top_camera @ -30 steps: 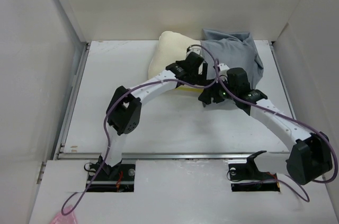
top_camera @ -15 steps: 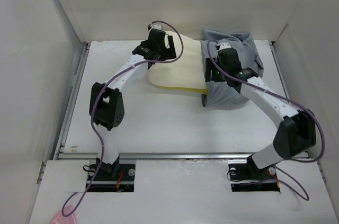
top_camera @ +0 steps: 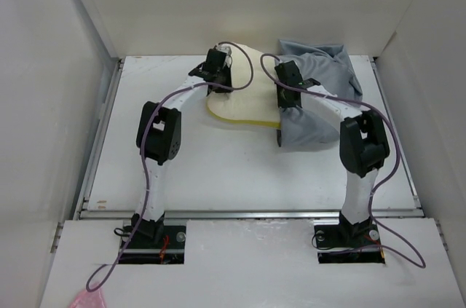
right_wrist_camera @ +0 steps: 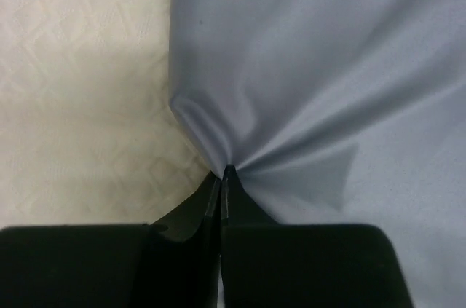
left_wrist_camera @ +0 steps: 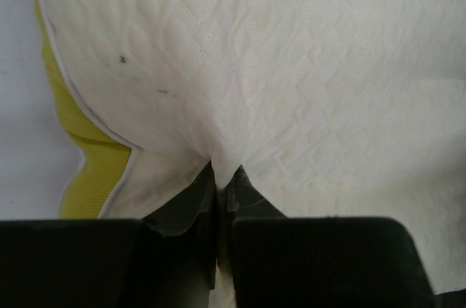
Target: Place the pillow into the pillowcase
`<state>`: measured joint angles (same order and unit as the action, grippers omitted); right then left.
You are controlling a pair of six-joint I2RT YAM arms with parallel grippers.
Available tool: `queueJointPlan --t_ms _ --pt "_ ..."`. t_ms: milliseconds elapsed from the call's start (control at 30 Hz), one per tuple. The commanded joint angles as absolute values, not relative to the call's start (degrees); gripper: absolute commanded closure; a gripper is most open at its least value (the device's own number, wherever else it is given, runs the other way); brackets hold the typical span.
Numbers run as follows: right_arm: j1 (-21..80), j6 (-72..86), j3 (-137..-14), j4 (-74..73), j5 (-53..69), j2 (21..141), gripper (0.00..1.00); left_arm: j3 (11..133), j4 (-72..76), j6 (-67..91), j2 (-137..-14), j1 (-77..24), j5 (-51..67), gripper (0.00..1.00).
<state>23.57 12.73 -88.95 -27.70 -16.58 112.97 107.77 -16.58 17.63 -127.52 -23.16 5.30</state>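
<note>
Clearly, left tool [left_wrist_camera: 222, 173] pinches the cream, yellow-edged quilted pillow [left_wrist_camera: 306, 68]; right tool [right_wrist_camera: 223, 172] pinches the smooth grey pillowcase [right_wrist_camera: 328, 68].

1. No text, label, brand, number or sign can be read in any of the views.
2. The pillow [left_wrist_camera: 306, 89] shows only a woven diamond pattern and a few small dark specks, none of them lettering.
3. The pillowcase [right_wrist_camera: 328, 68] is plain grey cloth with no print.
</note>
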Motion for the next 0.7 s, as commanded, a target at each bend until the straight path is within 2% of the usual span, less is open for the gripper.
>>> queueJointPlan --t_ms 0,133,200,300,367,500,600,667 --pt "24.0 13.0 -92.2 -29.9 -17.9 112.3 1.00 101.6 -15.3 13.8 -123.4 -23.9 11.7 1.00" --pt "26.5 10.2 -95.1 -29.9 -12.9 109.8 1.00 90.7 -7.7 14.5 -115.2 -25.0 17.2 1.00" --pt "28.5 7.4 -96.8 -29.9 -9.0 109.2 1.00 89.0 -6.0 15.2 -111.2 -26.3 24.4 1.00" --pt "31.6 4.4 -100.7 -28.2 2.3 108.6 1.00 85.5 -1.2 16.0 -106.6 -28.9 30.9 1.00" --pt "32.2 3.9 -104.0 -27.6 11.9 108.6 1.00 83.7 1.5 17.6 -102.0 -30.1 32.1 1.00" --pt "32.2 3.3 -104.0 -28.0 15.0 104.8 1.00 79.7 5.0 21.3 -94.6 -31.3 27.7 1.00" --pt "32.2 3.3 -103.3 -22.9 28.8 102.9 1.00 79.0 6.0 22.3 -91.7 -32.4 26.6 1.00" --pt "32.2 2.1 -106.7 -26.3 29.8 102.9 1.00 79.0 6.0 22.3 -89.2 -32.4 26.6 1.00"
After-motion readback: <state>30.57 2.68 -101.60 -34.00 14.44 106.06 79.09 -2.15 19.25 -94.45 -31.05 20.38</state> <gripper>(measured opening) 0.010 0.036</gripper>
